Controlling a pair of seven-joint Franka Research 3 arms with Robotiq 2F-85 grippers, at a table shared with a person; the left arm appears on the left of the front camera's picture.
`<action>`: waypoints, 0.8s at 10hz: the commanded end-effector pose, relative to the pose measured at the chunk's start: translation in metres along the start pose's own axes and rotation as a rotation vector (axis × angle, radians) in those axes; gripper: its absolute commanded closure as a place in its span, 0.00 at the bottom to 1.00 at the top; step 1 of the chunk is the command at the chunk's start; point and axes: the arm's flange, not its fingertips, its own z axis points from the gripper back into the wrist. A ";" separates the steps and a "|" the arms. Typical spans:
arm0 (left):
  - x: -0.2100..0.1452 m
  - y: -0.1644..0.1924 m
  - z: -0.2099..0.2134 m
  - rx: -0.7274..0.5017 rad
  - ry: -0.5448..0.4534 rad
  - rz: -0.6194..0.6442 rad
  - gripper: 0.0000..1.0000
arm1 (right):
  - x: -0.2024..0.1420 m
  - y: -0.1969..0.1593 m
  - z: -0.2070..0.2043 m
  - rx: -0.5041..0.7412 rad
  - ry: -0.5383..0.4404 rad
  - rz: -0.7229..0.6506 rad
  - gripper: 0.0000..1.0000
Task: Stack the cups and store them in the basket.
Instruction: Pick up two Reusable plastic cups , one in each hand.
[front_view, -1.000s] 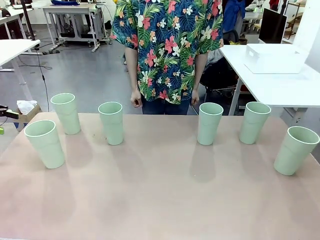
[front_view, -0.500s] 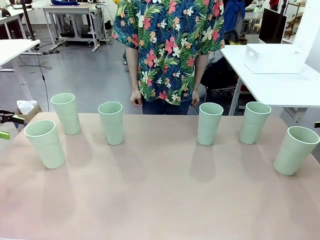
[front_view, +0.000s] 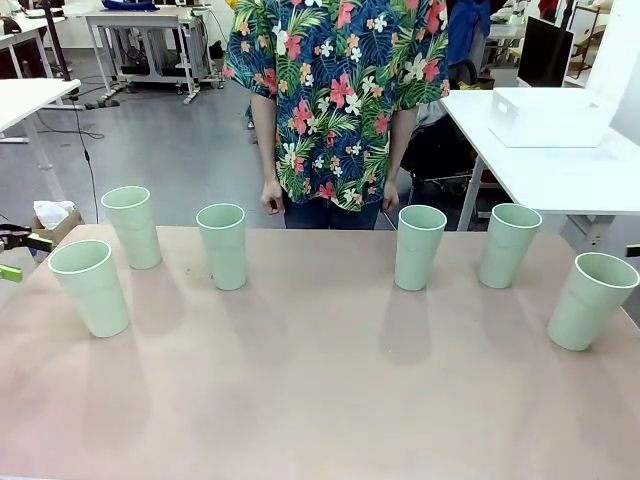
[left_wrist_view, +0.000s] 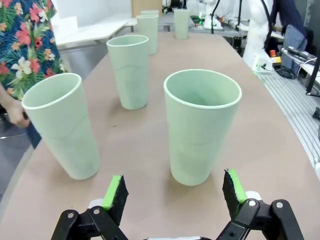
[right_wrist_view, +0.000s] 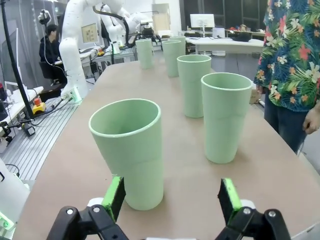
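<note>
While the table (front_view: 320, 400) carries all six cups (front_view: 222, 245) unstacked in a loose row, the left gripper (left_wrist_view: 174, 192) and right gripper (right_wrist_view: 171, 196), both spread wide at the table's opposite ends, each face the endmost one, so the first pickup seems at hand, calling for centring before closing.

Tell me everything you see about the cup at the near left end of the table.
That cup is a tall, tapered tumbler, pale mint green, matte like plastic, wider at the rim, with a faint line round its middle. It stands upright and empty on the table, apart from the other cups. The open left gripper faces it without touching.
</note>
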 end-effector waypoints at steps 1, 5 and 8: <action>-0.010 0.008 -0.003 -0.056 -0.075 -0.005 0.00 | -0.007 0.001 -0.012 0.091 -0.012 -0.003 0.00; -0.029 0.013 -0.019 -0.106 -0.133 -0.026 0.00 | -0.024 -0.008 -0.037 0.127 -0.037 -0.024 0.00; -0.034 0.013 -0.028 -0.131 -0.141 -0.043 0.00 | -0.034 -0.009 -0.049 0.181 -0.033 -0.009 0.00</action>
